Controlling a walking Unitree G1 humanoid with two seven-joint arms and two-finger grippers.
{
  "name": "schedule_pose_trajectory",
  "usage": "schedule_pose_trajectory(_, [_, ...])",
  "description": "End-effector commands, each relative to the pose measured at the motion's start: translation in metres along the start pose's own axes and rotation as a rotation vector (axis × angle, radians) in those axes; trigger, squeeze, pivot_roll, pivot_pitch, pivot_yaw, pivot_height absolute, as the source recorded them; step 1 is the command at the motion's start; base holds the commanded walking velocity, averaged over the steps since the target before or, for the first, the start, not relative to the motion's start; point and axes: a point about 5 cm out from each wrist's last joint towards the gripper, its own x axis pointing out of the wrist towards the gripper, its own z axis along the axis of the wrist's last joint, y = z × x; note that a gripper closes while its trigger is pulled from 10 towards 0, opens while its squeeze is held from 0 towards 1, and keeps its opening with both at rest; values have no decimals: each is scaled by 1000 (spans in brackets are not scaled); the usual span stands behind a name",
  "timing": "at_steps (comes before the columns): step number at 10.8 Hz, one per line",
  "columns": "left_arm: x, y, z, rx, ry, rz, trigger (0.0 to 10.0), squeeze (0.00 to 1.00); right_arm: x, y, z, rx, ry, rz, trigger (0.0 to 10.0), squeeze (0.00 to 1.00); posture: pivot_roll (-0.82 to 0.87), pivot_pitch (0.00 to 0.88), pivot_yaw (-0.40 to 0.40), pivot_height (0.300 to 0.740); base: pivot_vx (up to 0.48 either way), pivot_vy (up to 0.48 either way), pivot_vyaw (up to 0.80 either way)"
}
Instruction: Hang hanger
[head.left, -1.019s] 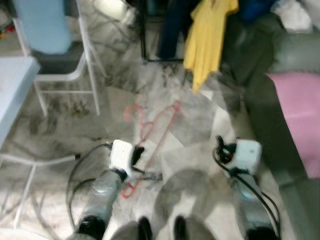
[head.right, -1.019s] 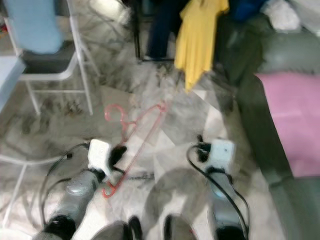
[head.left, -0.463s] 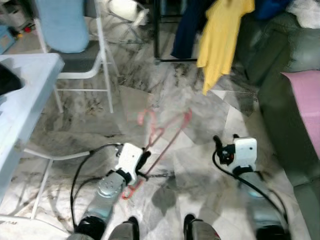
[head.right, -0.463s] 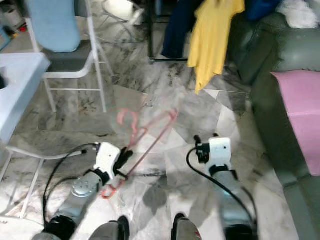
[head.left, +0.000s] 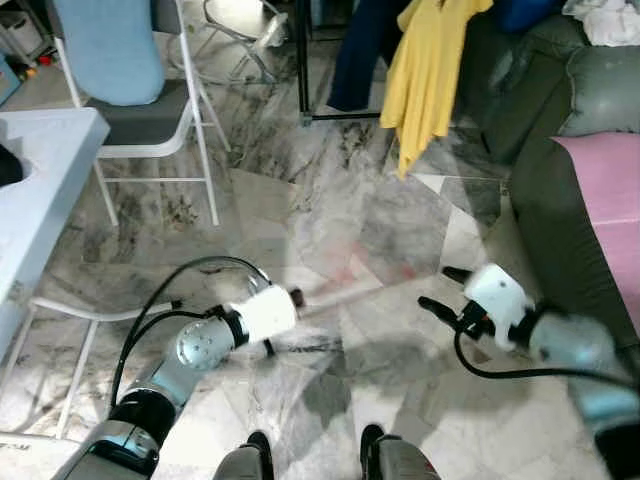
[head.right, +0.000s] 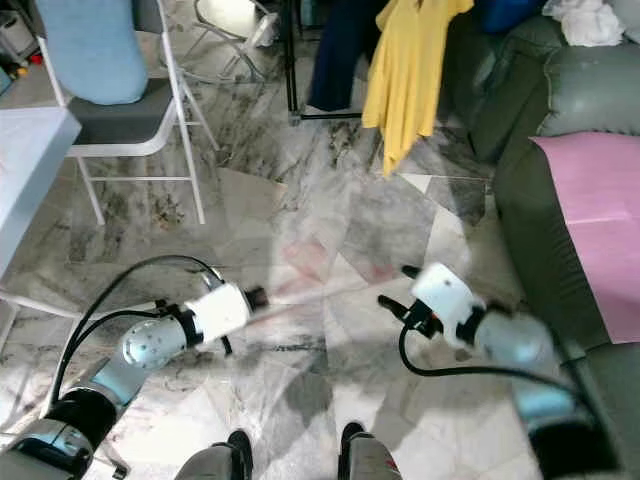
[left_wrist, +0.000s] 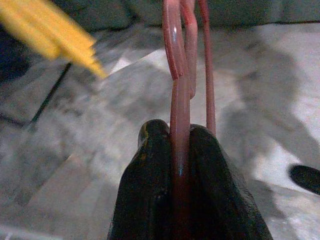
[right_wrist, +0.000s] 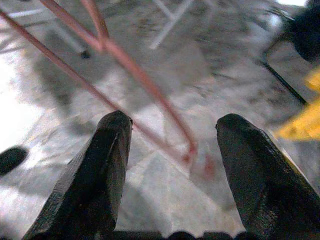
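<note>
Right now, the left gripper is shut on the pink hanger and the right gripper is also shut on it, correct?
Not quite. The left gripper is shut on the pink hanger, as the left wrist view shows. But the right gripper is open: in the right wrist view its fingers stand wide apart, with the hanger's wire beyond them, not clamped.

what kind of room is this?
Likely a home living area with a laundry corner: marble-tile floor, dark sofa, a yellow garment on a clothes rack, and a folding chair.

Home living rm: marble floor (head.left: 330, 210), sofa (head.left: 560, 200), folding chair (head.left: 130, 90), hung clothes (head.left: 425, 60).
</note>
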Motion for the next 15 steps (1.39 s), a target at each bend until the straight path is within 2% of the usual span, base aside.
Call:
schedule_pose_trajectory(1, [-3, -5, 1, 45, -21, -63, 10000, 0, 4, 6, 6, -42, 5, 101, 10000, 0, -95, 261, 69, 740, 0, 0, 0])
schedule_pose_trajectory(2, [-2, -6, 3, 65, -36, -86, 10000, 0, 5, 4, 9, -47, 5, 135, 10000, 0, -95, 264, 74, 740, 0, 0, 0])
schedule_pose_trajectory(4, [0, -7, 12, 76, -112, -106, 10000, 0, 7, 7, 8, -71, 52, 298, 10000, 0, -89, 270, 76, 740, 0, 0, 0])
schedule_pose_trajectory(7, [0, -5, 21, 100, -172, -114, 10000, 0, 10, 7, 1, -130, 117, 386, 10000, 0, -81, 274, 70, 740, 0, 0, 0])
schedule_pose_trajectory(9, [0, -8, 21, 108, -182, -130, 10000, 0, 15, 3, 5, -168, 115, 382, 10000, 0, -78, 275, 69, 740, 0, 0, 0])
schedule_pose_trajectory(10, [0, -10, 21, 105, -185, -139, 10000, 0, 17, 1, 8, -174, 103, 387, 2235, 0, -76, 275, 70, 740, 0, 0, 0])
schedule_pose_trajectory(11, [0, -14, 21, 106, -186, -153, 10000, 0, 18, 0, 9, -187, 102, 392, 4745, 0, -75, 275, 69, 740, 0, 0, 0])
schedule_pose_trajectory(12, [1, -16, 21, 101, -185, -157, 10000, 0, 18, 0, 11, -190, 94, 400, 5647, 0, -74, 275, 71, 740, 0, 0, 0])
schedule_pose_trajectory(13, [0, -18, 19, 100, -179, -160, 10000, 0, 21, -2, 19, -179, 54, 398, 10000, 0, -76, 273, 67, 740, 0, 0, 0])
schedule_pose_trajectory(15, [1, -17, 22, 99, -188, -154, 10000, 0, 21, -2, 11, -186, 88, 411, 10000, 0, -73, 272, 66, 740, 0, 0, 0])
